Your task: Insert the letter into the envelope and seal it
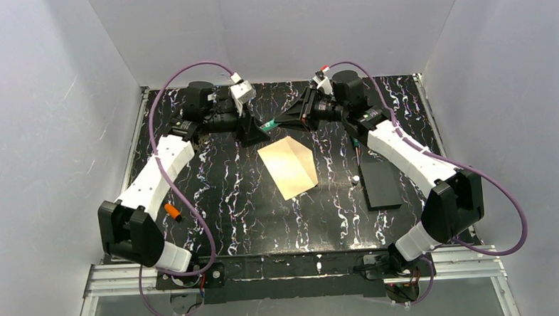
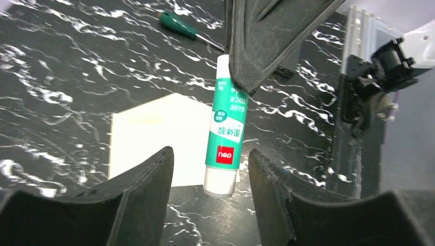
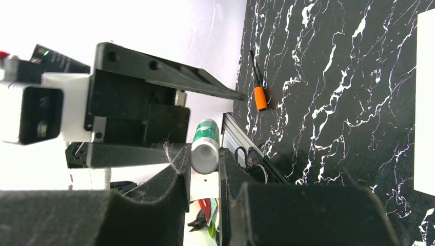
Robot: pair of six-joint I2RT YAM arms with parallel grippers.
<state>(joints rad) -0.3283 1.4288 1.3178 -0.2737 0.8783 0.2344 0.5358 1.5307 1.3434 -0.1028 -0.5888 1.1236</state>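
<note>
Envelope (image 1: 288, 166) flat at tabletop centre, pale cream, one corner toward 12 o'clock. Both arms meet just off it at 12 o'clock. Right pincer (image 3: 203, 159) pinching a green-and-white glue stick (image 2: 225, 128). Left pincer (image 2: 210, 154) spread, fingers either side of the stick, gaps showing. Black block (image 1: 379, 184) at the envelope's 3 o'clock; orange screwdriver (image 1: 172, 211) at 8 o'clock.

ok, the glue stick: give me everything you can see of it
The glue stick is a slim plastic cylinder with a green-and-white label printed GLUE STICK, a red deli logo, and white at both ends. It is held off the black marbled table at the far side, near the cream envelope. The right claw pinches one end. The left claw stands open around the other end, its fingers clear of it.
</note>
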